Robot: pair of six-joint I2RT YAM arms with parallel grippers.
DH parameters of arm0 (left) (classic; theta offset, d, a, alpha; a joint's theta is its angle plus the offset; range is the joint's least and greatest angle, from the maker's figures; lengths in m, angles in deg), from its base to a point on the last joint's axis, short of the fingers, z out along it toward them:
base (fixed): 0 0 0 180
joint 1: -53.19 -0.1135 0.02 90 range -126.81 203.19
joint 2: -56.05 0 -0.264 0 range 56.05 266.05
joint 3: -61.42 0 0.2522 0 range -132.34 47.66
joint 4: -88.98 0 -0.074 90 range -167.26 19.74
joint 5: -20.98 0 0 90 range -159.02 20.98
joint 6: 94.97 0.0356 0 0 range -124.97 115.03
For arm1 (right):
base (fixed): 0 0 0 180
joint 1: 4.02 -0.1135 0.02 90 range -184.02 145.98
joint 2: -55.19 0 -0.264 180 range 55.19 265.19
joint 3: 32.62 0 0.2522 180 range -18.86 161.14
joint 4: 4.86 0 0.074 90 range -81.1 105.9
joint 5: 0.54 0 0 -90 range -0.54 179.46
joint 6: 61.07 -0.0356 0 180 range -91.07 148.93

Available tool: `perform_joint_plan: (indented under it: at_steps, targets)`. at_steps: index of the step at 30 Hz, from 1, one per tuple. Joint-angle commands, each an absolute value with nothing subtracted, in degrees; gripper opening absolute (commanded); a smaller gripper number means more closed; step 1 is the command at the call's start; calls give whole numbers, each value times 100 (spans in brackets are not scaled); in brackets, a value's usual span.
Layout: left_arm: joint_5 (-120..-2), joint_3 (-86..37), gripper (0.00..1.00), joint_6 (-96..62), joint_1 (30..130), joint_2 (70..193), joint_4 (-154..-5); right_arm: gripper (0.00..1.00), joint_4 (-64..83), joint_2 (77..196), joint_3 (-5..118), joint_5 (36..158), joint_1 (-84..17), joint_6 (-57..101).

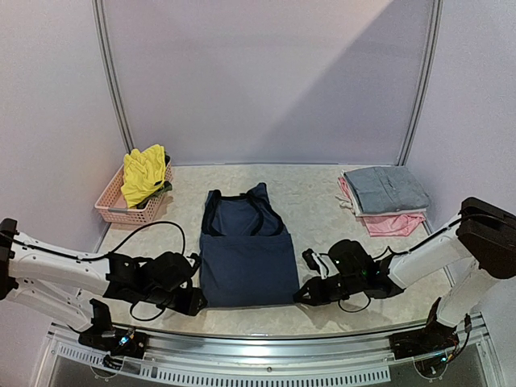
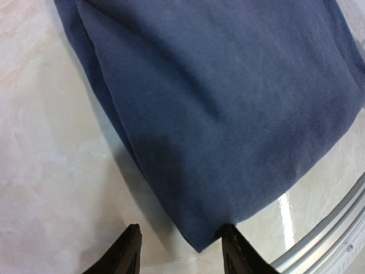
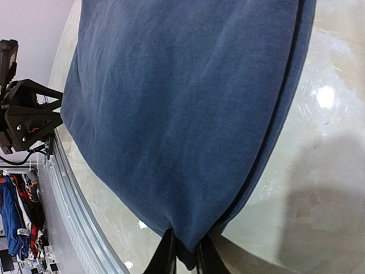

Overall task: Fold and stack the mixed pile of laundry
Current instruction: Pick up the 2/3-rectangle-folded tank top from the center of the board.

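Pale, marble-patterned worktop [image 1: 318, 197] lies before me, closed in by plain lilac walls [image 1: 266, 81]. At the middle of it the navy blue top [image 1: 246, 258] is spread flat, with its straps toward the far side and its wide lower edge toward me, close to the metal rail [image 1: 266, 337] at the near border.

Both my hands are low at the two near corners of this top. My left hand [image 2: 181, 252] is at the near left corner. Its fingers [image 2: 126, 254] stand clearly apart, about half of the way, and the corner of the cloth lies between them. One finger touches the edge of the fabric, the other is on bare worktop beside it, so this hand has no hold of anything. My right hand [image 3: 185, 257] is at the near right corner. Its fingers are almost together and the tip of the corner is pinched between them, so this hand has hold of the top.

At the far left a pink lattice basket [image 1: 113, 211] holds the yellow garment [image 1: 143, 173], which hangs over its rim. At the far right, well apart from the top, a folded grey piece [image 1: 385, 189] lies on a folded pink piece [image 1: 397, 224].
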State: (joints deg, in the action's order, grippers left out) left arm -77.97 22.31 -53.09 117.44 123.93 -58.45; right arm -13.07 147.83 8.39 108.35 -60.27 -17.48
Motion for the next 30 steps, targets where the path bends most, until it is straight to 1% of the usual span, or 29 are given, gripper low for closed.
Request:
perform_joint_plan:
  at_steps: [1,5,8,10,14,15,18,19,23,30]
  targets:
    - [-7771,2287,50,-5493,12033,12386,-6113,11,-1065,14971,760,10759,-6074,-1758]
    - [-7884,2305,50,-5539,12095,12520,-6164,6,-1107,15017,756,10781,-6076,-1755]
    - [-8031,2335,44,-5566,12095,12644,-6204,2,-1125,15038,752,10791,-6083,-1755]
    - [-8017,2369,39,-5568,12095,12730,-6331,0,-1129,15046,743,10807,-6086,-1757]
    - [-7983,2430,25,-5561,12113,12867,-6610,0,-1165,15026,717,10818,-6088,-1777]
    - [-7988,2447,21,-5553,12121,12887,-6677,0,-1185,15014,711,10826,-6089,-1782]
    - [-7976,2485,2,-5542,12145,12919,-6830,0,-1137,14961,697,10827,-6094,-1783]
    - [-7967,2472,0,-5542,12162,12899,-6816,0,-1066,14917,707,10814,-6089,-1769]
    - [-7999,2230,0,-5521,12416,12679,-6440,0,-404,14546,836,10681,-6141,-1646]
    - [-8366,1552,0,-5637,13167,12319,-5505,0,1487,13395,1286,10106,-6490,-1448]
